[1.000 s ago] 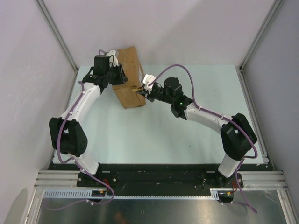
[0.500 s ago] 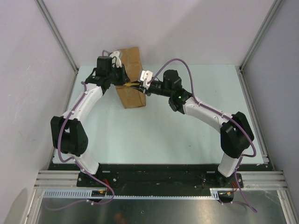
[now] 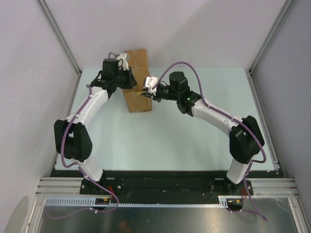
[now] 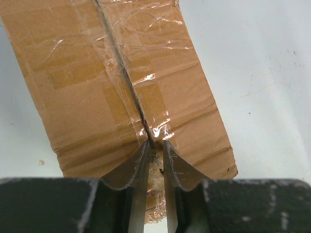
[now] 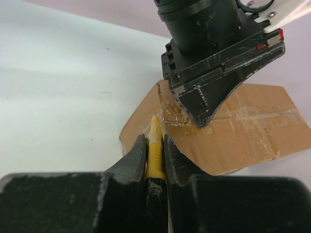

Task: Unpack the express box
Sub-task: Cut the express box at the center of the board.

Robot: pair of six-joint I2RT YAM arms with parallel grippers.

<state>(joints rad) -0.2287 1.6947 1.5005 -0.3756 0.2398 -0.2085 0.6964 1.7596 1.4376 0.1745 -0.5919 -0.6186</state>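
Pale table (image 3: pixel 194 136): express box (image 3: pixel 138 102), yellow knife (image 5: pixel 154 145)

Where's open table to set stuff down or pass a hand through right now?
Free: mid-table, bordered by the left arm, right arm and the near end of the express box; also the far-right stretch between right arm and right rail. Crowded: far left, where left gripper and right gripper with its yellow knife meet on the box.

no readable text, none on the express box (image 4: pixel 87 82)
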